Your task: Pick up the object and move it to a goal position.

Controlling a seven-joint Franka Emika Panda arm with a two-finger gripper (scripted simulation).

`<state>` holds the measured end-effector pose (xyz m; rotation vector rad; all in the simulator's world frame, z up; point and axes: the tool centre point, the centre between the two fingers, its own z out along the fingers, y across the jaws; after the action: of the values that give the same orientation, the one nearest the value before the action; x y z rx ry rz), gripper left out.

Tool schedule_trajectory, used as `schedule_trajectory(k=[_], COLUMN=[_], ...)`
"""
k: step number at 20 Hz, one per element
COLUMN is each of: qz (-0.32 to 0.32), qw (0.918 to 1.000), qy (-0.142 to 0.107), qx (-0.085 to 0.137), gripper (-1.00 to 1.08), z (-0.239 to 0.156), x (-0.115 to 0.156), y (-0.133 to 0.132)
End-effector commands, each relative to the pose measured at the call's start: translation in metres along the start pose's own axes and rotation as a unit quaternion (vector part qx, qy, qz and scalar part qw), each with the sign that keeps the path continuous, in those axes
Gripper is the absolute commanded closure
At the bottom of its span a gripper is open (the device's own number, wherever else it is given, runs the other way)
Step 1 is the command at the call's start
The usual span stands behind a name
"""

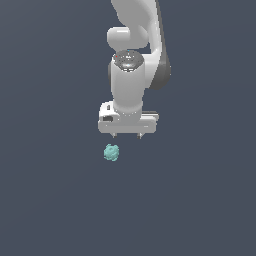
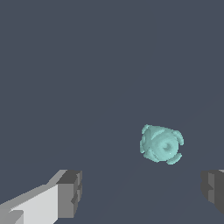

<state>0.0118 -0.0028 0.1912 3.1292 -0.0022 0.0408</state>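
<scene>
Gripper (image 1: 127, 135): spread wide, holding nothing. Blob (image 1: 111, 152): lies on the dark ground just beyond the fingertips (image 2: 70, 192), off the exterior view's left finger, untouched. Step: approach. Next, likely: centre over blob, descend, close.

Light: I see even, soft light, no glare.
Shadows: none cast on the dark ground.
Sharpness: both views sharp, edges slightly jagged.
</scene>
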Motion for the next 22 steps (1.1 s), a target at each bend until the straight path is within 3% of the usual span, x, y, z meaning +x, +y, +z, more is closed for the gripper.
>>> schedule_trajectory(k=[1, 13, 22], qz=[0.0, -0.016, 0.023], qw=[1.0, 0.9997, 0.9997], qy=[0.0, 0.015, 0.005], qx=[0.0, 0.011, 0.01], gripper=[-0.92, -0.92, -0.92], z=[0.0, -0.014, 0.027], x=[0.0, 0.005, 0.002], y=[0.0, -0.012, 0.019])
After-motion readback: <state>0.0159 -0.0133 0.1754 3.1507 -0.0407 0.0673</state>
